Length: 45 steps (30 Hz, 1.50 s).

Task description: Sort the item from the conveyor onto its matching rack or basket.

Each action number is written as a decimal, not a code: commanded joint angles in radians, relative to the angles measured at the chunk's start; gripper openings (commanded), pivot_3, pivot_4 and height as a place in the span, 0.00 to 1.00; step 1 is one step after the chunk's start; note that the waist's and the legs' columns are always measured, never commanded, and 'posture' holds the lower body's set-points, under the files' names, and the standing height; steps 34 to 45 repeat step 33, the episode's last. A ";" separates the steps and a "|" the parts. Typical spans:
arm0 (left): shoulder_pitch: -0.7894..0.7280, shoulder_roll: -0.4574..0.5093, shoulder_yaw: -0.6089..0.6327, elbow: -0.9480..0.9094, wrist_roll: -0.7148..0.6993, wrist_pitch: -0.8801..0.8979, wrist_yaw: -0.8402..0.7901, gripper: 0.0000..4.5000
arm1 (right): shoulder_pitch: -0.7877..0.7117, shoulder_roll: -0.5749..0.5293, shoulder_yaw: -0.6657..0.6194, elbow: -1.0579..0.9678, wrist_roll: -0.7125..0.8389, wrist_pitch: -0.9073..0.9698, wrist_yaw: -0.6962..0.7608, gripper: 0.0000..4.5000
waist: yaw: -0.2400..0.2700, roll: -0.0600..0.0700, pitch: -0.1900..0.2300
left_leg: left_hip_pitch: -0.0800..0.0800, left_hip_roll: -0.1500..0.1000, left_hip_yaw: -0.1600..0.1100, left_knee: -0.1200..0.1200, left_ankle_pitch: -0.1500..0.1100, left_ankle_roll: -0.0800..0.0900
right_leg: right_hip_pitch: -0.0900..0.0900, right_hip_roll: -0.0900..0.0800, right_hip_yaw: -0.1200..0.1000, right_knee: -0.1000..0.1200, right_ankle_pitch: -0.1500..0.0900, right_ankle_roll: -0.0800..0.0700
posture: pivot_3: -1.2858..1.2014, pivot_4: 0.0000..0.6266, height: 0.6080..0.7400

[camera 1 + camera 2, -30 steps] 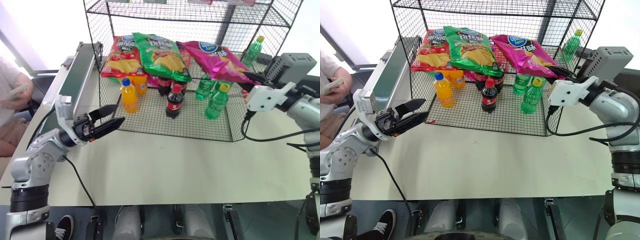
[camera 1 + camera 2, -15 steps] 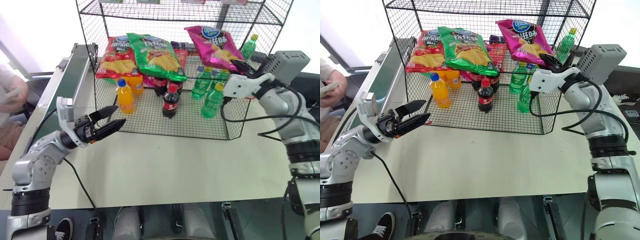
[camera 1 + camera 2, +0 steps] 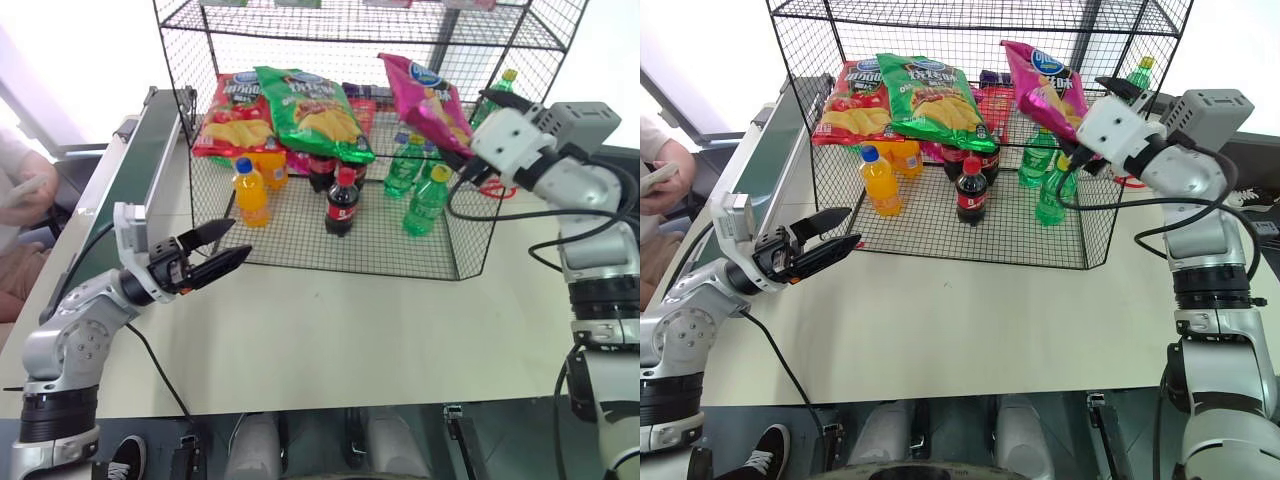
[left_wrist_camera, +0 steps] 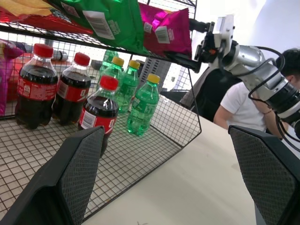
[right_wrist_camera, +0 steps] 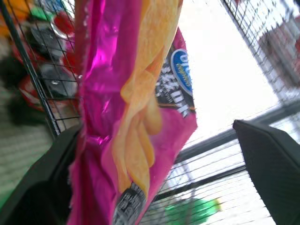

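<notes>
The item, a magenta-pink chip bag (image 3: 428,98), stands on edge at the right end of the black wire rack's (image 3: 350,20) middle shelf, beside a green bag (image 3: 310,105) and a red bag (image 3: 238,110). My right gripper (image 3: 468,128) reaches in from the rack's right side, open, its fingers spread wide with the pink bag (image 5: 136,108) between them and close against one finger (image 5: 42,187). Low at the rack's front left corner, my left gripper (image 3: 215,258) hangs open and empty over the table. The conveyor (image 3: 150,150) runs along the table's left side.
Orange (image 3: 250,190), cola (image 3: 342,200) and green (image 3: 428,200) bottles stand on the rack's bottom shelf. A person's hand (image 3: 25,185) shows at the far left, and a seated person (image 4: 239,103) beyond the right arm. Pale tabletop (image 3: 350,340) lies in front of the rack.
My right gripper has rolled at the wrist and opened; the pink bag has turned from face-on to edge-on on the shelf. The left arm has kept still.
</notes>
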 commanded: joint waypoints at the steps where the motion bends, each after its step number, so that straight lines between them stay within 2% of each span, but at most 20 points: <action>1: -0.003 -0.003 0.014 -0.011 -0.001 -0.017 -0.013 1.00 | -0.035 -0.024 -0.059 -0.084 0.135 0.083 0.096 0.99 | 0.001 0.000 0.000 | 0.000 0.000 0.000 0.000 0.000 0.000 | 0.000 0.000 0.000 0.000 0.000 0.000 | 0.52 0.24 1.00; 6: -0.013 -0.003 0.008 -0.003 0.010 -0.022 -0.022 1.00 | 0.021 -0.010 -0.071 -0.186 0.265 0.185 0.186 0.99 | 0.001 0.000 0.000 | 0.000 0.000 0.000 0.000 0.000 0.001 | 0.000 0.000 0.000 0.000 0.000 0.000 | 0.52 0.24 1.00; 11: -0.008 0.005 0.010 -0.004 0.017 -0.021 -0.028 1.00 | 0.043 0.026 -0.091 -0.277 0.363 0.244 0.191 0.99 | 0.000 0.000 0.000 | 0.000 0.000 0.000 0.000 0.000 0.001 | 0.000 0.000 0.000 0.000 0.000 0.000 | 0.52 0.24 1.00; 15: 0.003 0.008 0.020 -0.013 0.022 -0.024 -0.025 1.00 | 0.057 0.048 -0.160 -0.377 0.577 0.367 0.250 0.99 | 0.003 0.000 0.000 | 0.000 0.000 0.000 0.000 0.000 0.001 | 0.000 0.000 0.000 0.000 0.000 0.000 | 0.52 0.24 1.00; 18: 0.021 0.029 0.033 -0.027 0.070 -0.043 0.011 1.00 | 0.090 0.084 -0.276 -0.461 0.835 0.535 0.208 0.99 | 0.004 0.000 0.000 | 0.000 0.000 -0.001 0.000 0.000 0.001 | 0.000 0.000 -0.001 0.000 0.000 0.000 | 0.52 0.24 1.00; 20: 0.051 0.063 0.060 -0.052 0.119 -0.048 0.061 1.00 | 0.232 0.017 -0.304 -0.573 0.995 0.717 0.254 0.99 | 0.013 -0.002 -0.001 | -0.001 0.000 -0.001 0.000 0.000 0.001 | 0.000 0.000 -0.001 0.000 0.000 0.000 | 0.52 0.24 1.00; 21: 0.069 0.072 0.076 -0.068 0.154 -0.070 0.094 1.00 | 0.315 -0.029 -0.302 -0.631 1.020 0.760 0.303 0.99 | 0.020 -0.002 -0.001 | -0.001 0.000 -0.003 0.000 -0.001 0.001 | 0.001 0.000 -0.002 -0.001 0.000 0.000 | 0.52 0.24 1.00; 24: 0.110 0.100 0.096 -0.102 0.188 -0.068 0.141 1.00 | 0.452 -0.104 -0.309 -0.702 1.054 0.804 0.357 0.99 | 0.024 0.000 0.000 | -0.001 0.000 -0.002 -0.001 -0.003 0.004 | 0.001 -0.001 -0.002 -0.003 0.000 0.000 | 0.52 0.24 1.00; 26: 0.181 0.149 0.153 -0.144 0.138 0.013 0.132 1.00 | 0.580 -0.117 -0.298 -0.729 0.992 0.770 0.392 0.99 | 0.022 -0.002 -0.001 | 0.000 0.000 -0.001 0.000 -0.003 0.004 | 0.001 -0.001 -0.001 -0.002 0.000 0.000 | 0.52 0.24 1.00; 29: 0.253 0.183 0.202 -0.176 0.138 0.021 0.127 1.00 | 0.671 -0.117 -0.274 -0.727 0.928 0.712 0.418 0.99 | 0.020 -0.001 -0.001 | 0.002 0.001 -0.001 0.000 -0.003 0.004 | 0.003 0.000 -0.001 -0.002 0.000 -0.001 | 0.52 0.24 1.00; 32: 0.284 0.194 0.212 -0.173 0.172 -0.013 0.124 1.00 | 0.677 -0.097 -0.270 -0.683 0.917 0.695 0.415 0.99 | 0.024 -0.001 -0.001 | 0.002 0.000 -0.001 0.000 -0.003 0.004 | 0.002 0.000 0.000 -0.002 -0.001 -0.001 | 0.52 0.24 1.00; 45: 0.292 0.203 0.212 -0.166 0.169 0.008 0.125 1.00 | 0.673 -0.096 -0.263 -0.673 0.897 0.674 0.420 0.99 | 0.024 -0.001 -0.001 | 0.002 0.000 -0.001 0.000 -0.003 0.004 | 0.002 0.000 0.000 -0.002 0.000 -0.001 | 0.52 0.24 1.00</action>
